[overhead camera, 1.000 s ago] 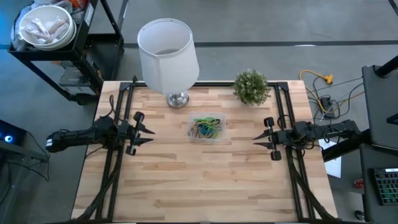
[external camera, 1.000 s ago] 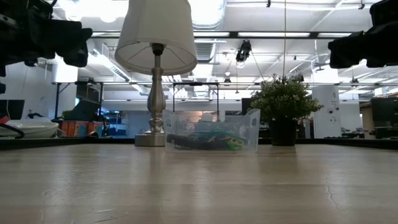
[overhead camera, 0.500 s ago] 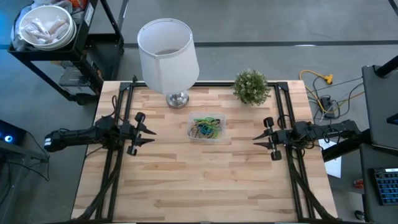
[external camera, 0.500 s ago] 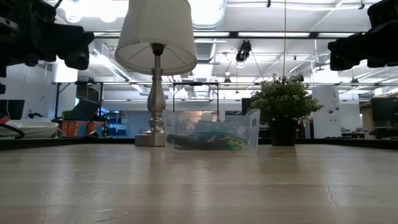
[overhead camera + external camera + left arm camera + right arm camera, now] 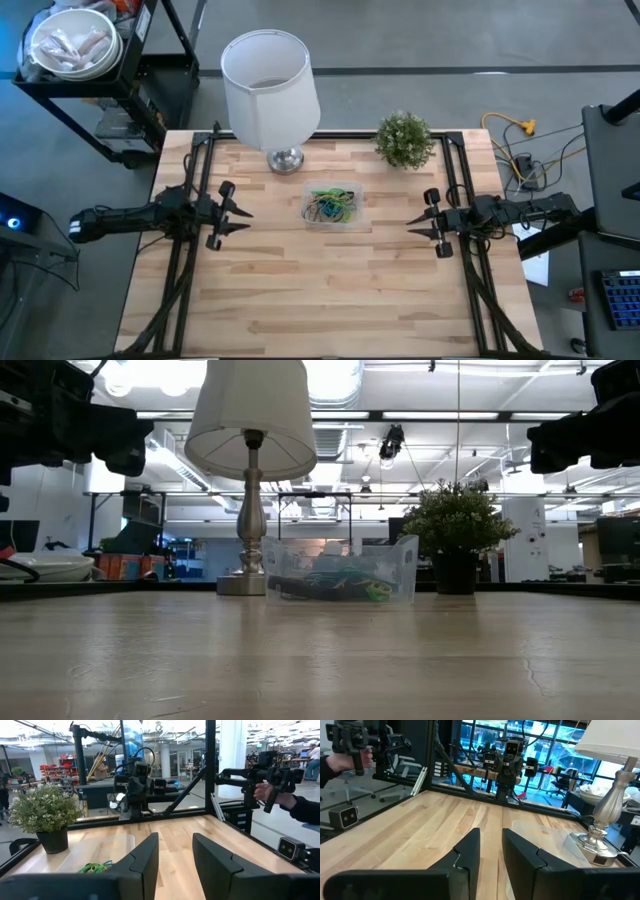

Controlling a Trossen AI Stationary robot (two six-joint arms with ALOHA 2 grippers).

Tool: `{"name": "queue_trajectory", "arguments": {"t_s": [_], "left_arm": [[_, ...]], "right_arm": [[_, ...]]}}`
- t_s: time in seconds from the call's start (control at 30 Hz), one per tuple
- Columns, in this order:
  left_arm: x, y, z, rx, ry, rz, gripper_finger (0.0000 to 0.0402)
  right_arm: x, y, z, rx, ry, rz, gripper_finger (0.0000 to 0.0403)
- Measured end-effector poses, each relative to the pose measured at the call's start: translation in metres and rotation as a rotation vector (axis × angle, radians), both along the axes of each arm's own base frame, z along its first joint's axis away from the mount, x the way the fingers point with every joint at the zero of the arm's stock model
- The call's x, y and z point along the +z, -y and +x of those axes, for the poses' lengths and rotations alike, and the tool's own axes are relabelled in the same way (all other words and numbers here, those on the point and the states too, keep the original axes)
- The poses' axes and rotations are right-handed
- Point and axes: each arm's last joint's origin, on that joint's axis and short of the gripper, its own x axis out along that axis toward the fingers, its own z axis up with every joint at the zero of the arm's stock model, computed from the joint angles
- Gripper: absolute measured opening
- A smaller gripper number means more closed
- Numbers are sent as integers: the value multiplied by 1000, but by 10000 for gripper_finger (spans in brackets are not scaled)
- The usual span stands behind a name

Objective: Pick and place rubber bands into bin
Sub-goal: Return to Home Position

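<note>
The rubber bands (image 5: 332, 206) sit piled in the bin (image 5: 356, 223), centre-back of the desk (image 5: 330, 290); I spot none loose. My left hand (image 5: 245, 220) and right hand (image 5: 411, 228) hover at opposite sides, fingers apart, empty. Picking looks done, only homing left.

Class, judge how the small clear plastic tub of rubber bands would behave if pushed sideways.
The small clear plastic tub looks thin-walled and holds only thin coloured rubber bands, so it is probably light. On the smooth wooden table it would likely slide rather than tip, being low and wide.
</note>
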Motion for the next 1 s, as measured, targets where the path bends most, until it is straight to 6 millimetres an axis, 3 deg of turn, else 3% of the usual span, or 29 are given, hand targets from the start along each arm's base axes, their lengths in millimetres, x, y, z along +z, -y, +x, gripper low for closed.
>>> {"name": "queue_trajectory", "arguments": {"t_s": [1.0], "left_arm": [[0, 0, 0, 0, -5, 0, 105]], "right_arm": [[0, 0, 0, 0, 0, 0, 78]]}}
